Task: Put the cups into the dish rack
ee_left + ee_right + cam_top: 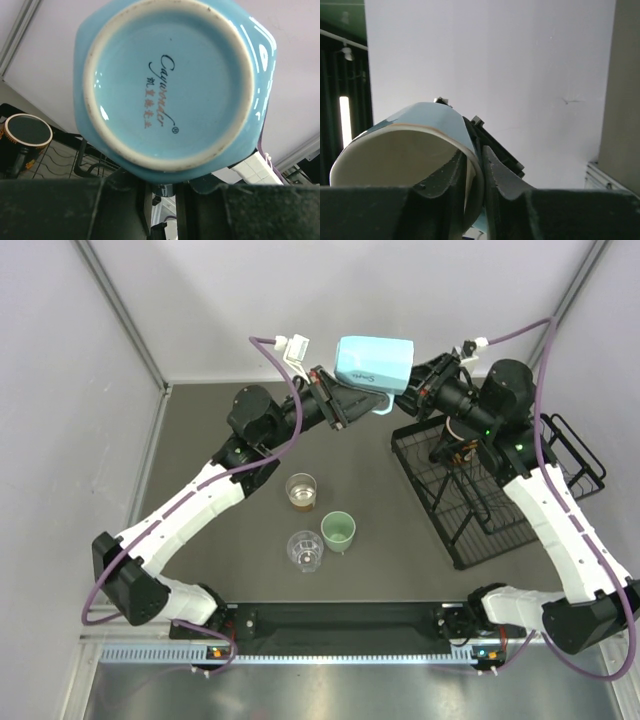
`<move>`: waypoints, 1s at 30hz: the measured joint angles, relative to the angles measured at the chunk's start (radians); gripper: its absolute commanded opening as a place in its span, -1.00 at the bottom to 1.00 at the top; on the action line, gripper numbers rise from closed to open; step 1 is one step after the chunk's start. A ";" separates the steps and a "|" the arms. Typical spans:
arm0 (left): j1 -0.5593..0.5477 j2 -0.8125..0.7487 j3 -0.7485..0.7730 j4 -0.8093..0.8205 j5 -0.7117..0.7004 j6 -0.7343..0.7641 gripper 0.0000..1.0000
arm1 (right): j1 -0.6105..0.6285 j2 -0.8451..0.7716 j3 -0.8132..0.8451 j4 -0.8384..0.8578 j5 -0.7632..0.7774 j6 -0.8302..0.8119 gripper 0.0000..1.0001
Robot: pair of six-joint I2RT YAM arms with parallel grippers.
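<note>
Holding light blue mug (375, 362) aloft sideways, I see right gripper (410, 390) pinching its rim wall, left gripper (352, 403) clamped shut on handle.

Dark grey tabletop (380, 570) boxed in on three sides by white walls (60, 390), slim aluminium posts (120, 310) rising at the rear corners. Along the near edge, a perforated metal rail (330, 653). Seen from the right wrist, a glowing vertical light strip (343, 120) past the wall's left edge.

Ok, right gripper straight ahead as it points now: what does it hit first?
The light blue mug: the right gripper already pinches its rim. Past it, probably the left gripper.
</note>
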State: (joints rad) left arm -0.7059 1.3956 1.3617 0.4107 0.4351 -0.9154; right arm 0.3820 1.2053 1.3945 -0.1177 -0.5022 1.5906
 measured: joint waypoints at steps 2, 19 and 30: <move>-0.003 -0.008 0.000 -0.034 -0.009 0.003 -1.00 | -0.001 -0.001 0.003 -0.024 0.002 -0.056 -0.43; 0.008 -0.035 0.082 -0.319 -0.109 0.074 -1.00 | -0.124 -0.092 -0.014 -0.144 -0.024 -0.269 -0.02; 0.014 0.010 0.222 -0.548 -0.221 0.301 -1.00 | -0.189 -0.138 0.122 -0.523 0.034 -0.520 0.00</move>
State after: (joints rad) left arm -0.6918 1.4055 1.5833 -0.1371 0.2138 -0.6147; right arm 0.1928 1.0672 1.5166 -0.6407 -0.4683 1.0702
